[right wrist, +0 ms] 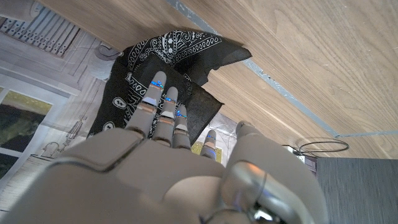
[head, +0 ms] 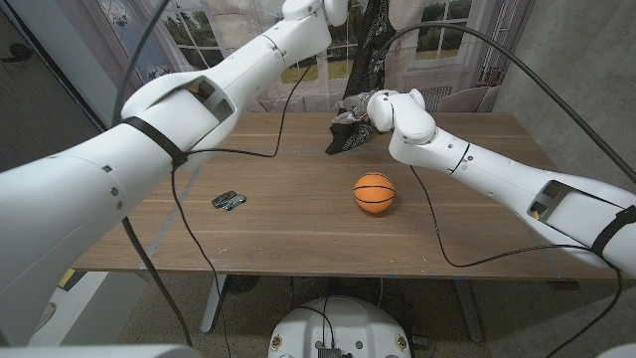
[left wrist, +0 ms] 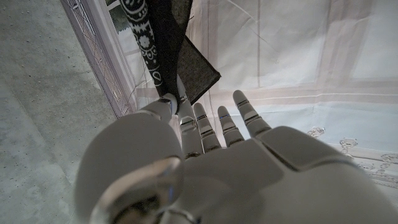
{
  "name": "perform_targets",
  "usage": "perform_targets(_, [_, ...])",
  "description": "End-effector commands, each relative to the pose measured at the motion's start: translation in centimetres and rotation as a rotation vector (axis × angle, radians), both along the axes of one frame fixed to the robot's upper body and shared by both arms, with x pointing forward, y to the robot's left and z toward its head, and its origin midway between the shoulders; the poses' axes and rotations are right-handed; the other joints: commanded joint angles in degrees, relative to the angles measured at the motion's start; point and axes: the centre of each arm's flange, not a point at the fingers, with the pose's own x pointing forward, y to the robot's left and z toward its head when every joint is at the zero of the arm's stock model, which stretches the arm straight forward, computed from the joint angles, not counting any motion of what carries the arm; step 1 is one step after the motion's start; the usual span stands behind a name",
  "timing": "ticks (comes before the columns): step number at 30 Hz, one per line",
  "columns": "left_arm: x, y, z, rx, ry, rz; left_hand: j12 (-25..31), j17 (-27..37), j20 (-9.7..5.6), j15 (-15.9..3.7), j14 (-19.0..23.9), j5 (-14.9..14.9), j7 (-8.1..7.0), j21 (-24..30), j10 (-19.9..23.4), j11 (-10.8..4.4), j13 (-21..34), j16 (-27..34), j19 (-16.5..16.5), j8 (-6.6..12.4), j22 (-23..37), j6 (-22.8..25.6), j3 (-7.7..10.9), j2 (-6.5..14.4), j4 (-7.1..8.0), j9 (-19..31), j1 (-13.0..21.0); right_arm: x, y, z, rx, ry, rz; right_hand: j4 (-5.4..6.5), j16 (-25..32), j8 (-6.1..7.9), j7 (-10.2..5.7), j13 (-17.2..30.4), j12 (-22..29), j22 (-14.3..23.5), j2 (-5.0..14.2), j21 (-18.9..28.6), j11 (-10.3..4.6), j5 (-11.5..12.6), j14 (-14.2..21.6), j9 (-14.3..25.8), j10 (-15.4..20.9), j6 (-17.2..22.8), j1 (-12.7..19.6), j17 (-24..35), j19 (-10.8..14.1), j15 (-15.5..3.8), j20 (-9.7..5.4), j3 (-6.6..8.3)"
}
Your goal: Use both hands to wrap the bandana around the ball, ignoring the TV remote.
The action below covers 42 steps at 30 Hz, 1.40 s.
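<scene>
The black paisley bandana (head: 350, 133) hangs stretched above the table's far edge, between my two hands. My left hand (left wrist: 205, 155) is raised high and pinches the bandana's (left wrist: 155, 50) upper end between thumb and fingertip. My right hand (head: 370, 107) is open against the lower end just over the far side of the table; its fingers (right wrist: 163, 112) lie across the cloth (right wrist: 180, 53). The orange basketball (head: 374, 192) sits on the table in front of the right hand, apart from the cloth.
The dark TV remote (head: 229, 200) lies left of the ball on the wooden table (head: 298, 229). Black cables trail over the tabletop from both arms. A window with curtains stands behind the table.
</scene>
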Motion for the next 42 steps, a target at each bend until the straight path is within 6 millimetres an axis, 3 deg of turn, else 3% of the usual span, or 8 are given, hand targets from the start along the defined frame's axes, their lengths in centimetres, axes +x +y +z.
perform_targets(1, [-0.4,0.2,-0.4,0.009,0.001,-0.009,0.3,0.1,-0.05,0.20,-0.2,0.4,-0.37,0.4,-0.2,-0.05,0.3,0.1,-0.2,0.39,0.3,0.3,-0.02,0.3,-0.47,-0.1,-0.1,2.1,0.3,0.8,0.009,-0.025,-0.116,0.74,0.8,0.44,-0.09,-0.1,0.4,0.2,-0.26,0.9,0.10,0.4,1.8,0.1,1.4,0.1,-1.3,-0.2,1.9,-0.45,-0.02,-0.27])
perform_targets(10, [-0.6,0.4,-0.8,0.033,0.001,-0.043,0.3,0.2,-0.12,0.27,-0.2,0.4,-0.42,0.7,-0.3,0.24,0.4,0.2,-0.2,0.44,0.2,0.1,0.08,0.3,-0.64,-0.4,-0.1,4.3,-2.9,0.9,0.137,-0.047,-0.182,1.10,2.3,2.44,0.30,-0.6,1.1,-0.2,-1.54,2.7,0.94,0.8,11.0,0.1,8.7,8.1,-4.8,-2.5,9.5,-2.57,-2.28,-0.67])
perform_targets(15, [-0.2,0.5,-0.9,0.037,0.004,-0.053,0.4,0.3,-0.28,0.31,-0.1,0.3,-0.53,0.9,-0.2,0.18,0.5,0.2,0.1,0.53,0.2,0.2,0.12,0.3,-0.67,-0.6,-0.2,4.5,-4.5,0.4,0.219,-0.121,-0.114,1.40,3.4,5.55,18.82,-0.4,1.7,-0.5,-2.25,3.5,-1.71,1.5,20.2,0.4,16.6,22.3,-8.8,-4.4,17.5,-7.72,-6.76,-1.90])
perform_targets(26, [0.1,1.5,-1.4,0.029,0.016,-0.080,0.5,0.4,-0.28,0.27,-0.2,0.3,-0.50,1.3,-0.3,0.26,0.6,0.2,0.0,0.74,0.2,0.0,0.22,0.3,-0.86,-0.8,-0.3,4.5,-6.4,-1.3,0.316,-0.371,0.068,-2.93,9.8,11.00,21.88,-0.8,6.0,-0.4,-6.48,3.6,0.23,3.0,38.6,0.3,40.1,48.3,-5.8,-3.3,26.0,-13.18,-11.71,-2.91])
perform_targets(29, [0.1,1.9,-1.5,0.020,0.021,-0.090,0.5,0.4,-0.24,0.25,-0.2,0.3,-0.49,1.3,-0.4,0.25,0.6,0.2,0.1,0.78,0.2,0.1,0.22,0.3,-0.88,-0.9,-0.4,4.4,-6.7,-1.9,0.335,-0.513,0.090,-11.19,16.3,13.21,21.16,1.6,8.1,0.1,-5.96,4.0,-1.68,3.0,42.7,1.9,44.2,54.9,6.1,4.4,28.0,-15.41,-12.33,-0.30])
perform_targets(31, [0.2,2.3,-1.5,0.013,0.030,-0.105,0.5,0.5,-0.21,0.28,-0.2,0.3,-0.43,1.4,-0.3,0.25,0.7,0.3,0.0,0.80,0.2,0.0,0.21,0.3,-0.91,-1.0,-0.4,4.2,-6.7,-2.2,0.315,-0.585,0.069,-17.58,22.4,15.12,17.68,5.2,10.8,0.6,-3.36,4.8,-5.34,0.8,41.4,5.1,45.4,53.1,23.9,15.3,28.2,-19.50,-14.66,4.96])
perform_targets(37, [0.5,3.0,-1.7,-0.004,0.041,-0.128,0.6,0.6,-0.03,0.36,-0.2,0.3,-0.42,1.5,-0.4,0.27,0.7,0.3,-0.3,0.91,0.2,-0.1,0.19,0.3,-0.98,-1.1,-0.4,3.9,-6.7,-2.7,0.303,-0.719,0.013,-17.85,22.1,19.65,11.76,12.2,15.1,2.0,-5.47,6.9,-11.15,0.4,41.6,11.4,43.1,46.7,53.5,24.2,23.6,-22.53,-19.47,10.93])
perform_targets(42, [0.7,3.5,-1.8,-0.013,0.045,-0.135,0.6,0.7,0.06,0.39,-0.2,0.3,-0.42,1.6,-0.4,0.44,0.8,0.3,-0.3,1.04,0.2,-0.3,0.22,0.4,-0.97,-1.0,-0.5,3.5,-7.2,-2.6,0.307,-0.746,0.004,-16.76,20.3,20.53,9.48,15.2,16.3,3.1,-5.34,8.5,-13.49,0.0,40.5,13.9,40.5,43.3,58.1,26.6,20.9,-22.59,-20.96,9.93])
